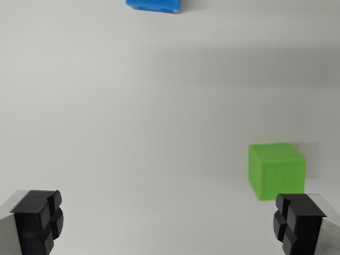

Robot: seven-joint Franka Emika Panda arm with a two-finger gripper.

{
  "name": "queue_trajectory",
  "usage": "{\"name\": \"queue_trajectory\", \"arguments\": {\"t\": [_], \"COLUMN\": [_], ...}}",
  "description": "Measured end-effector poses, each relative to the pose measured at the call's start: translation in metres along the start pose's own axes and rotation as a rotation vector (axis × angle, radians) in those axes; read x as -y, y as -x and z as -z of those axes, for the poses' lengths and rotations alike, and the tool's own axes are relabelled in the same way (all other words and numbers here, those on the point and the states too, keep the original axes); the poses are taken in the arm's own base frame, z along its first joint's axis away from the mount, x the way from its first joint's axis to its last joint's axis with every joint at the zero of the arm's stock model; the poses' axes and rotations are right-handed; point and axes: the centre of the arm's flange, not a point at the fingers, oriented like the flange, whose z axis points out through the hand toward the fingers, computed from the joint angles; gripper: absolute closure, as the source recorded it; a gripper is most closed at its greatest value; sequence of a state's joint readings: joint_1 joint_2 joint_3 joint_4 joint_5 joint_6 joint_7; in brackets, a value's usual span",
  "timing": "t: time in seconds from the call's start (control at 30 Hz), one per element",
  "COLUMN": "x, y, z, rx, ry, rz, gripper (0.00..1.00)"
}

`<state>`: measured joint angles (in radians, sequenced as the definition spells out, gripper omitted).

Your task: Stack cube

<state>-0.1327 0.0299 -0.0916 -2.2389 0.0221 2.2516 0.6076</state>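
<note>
Wrist view, looking down at a plain pale counter [133, 106]. Claw [167, 223] spread wide: one black pad [38, 220] at bottom left of the wrist view, the other at bottom right, w/ silver finger bodies behind each at the frame corners. Nothing between the pads, just bare counter; claw holds nothing.

Green cube [277, 170] sits on the counter toward the wrist view's right, lower half of frame. It's just above the right pad in the pic; the pad's top edge overlaps the cube's lower right corner in view, but can't tell if they actually touch or if the pad is only in front of it. Cube is not between the pads; it lies off to the right side of the gap, roughly in line w/ the right finger. Top face and front face both visible, edges a bit soft from blur. Faint shadow to its right.

Blue cube [154, 5] at the very top edge, left of centre, mostly cut off by the frame; only its lower part shows. Looks to have some ridges or studs on its face, too blurred to be sure. Well apart from the green cube, and well away from the claw.

Cubes are separate, not stacked; each rests on the counter on its own. A soft grey shadow band runs across the upper right of the counter.
</note>
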Motion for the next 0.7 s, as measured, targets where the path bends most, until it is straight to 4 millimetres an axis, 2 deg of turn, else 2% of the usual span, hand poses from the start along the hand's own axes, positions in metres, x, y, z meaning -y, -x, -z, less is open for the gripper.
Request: {"name": "queue_trajectory", "arguments": {"t": [0.7], "x": [-0.065], "y": [-0.014], "z": [-0.044], "rx": [-0.008], "ry": [0.000], "rz": [0.035], "gripper": [0.00]}}
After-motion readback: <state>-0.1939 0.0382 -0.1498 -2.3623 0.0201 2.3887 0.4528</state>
